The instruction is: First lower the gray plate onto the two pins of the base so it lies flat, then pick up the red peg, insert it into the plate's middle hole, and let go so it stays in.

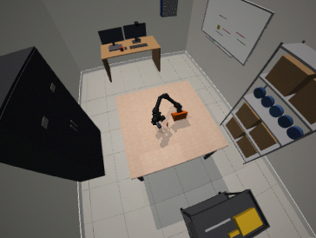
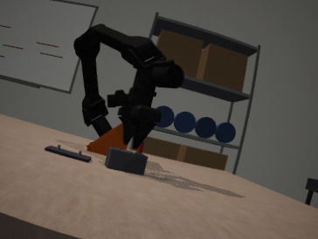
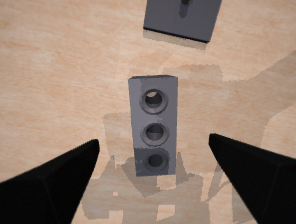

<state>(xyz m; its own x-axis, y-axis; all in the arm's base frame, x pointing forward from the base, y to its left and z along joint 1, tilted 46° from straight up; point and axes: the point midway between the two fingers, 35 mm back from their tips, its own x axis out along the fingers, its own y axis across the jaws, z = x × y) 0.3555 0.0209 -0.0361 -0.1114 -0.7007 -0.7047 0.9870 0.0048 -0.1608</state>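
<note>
The gray plate (image 2: 127,163) (image 3: 172,120) rests on the table beside the base, its three holes facing up in the wrist view. The dark base (image 2: 67,153) (image 3: 165,22) lies apart from it; its two pins show in the exterior view, and the wrist view cuts it off at the top edge. The red peg (image 2: 140,147) shows partly behind the plate in the exterior view; it is out of the wrist view. My gripper (image 2: 131,146) (image 3: 154,141) is open and empty, pointing down just above the plate, with its fingers on either side of the plate in the wrist view.
An orange block (image 1: 179,115) (image 2: 107,143) stands on the wooden table (image 1: 148,161) (image 2: 183,209) near the arm's base, behind the plate in the exterior view. The arm's shadow falls across the table. A desk, a cabinet, shelves and a cart stand around the table.
</note>
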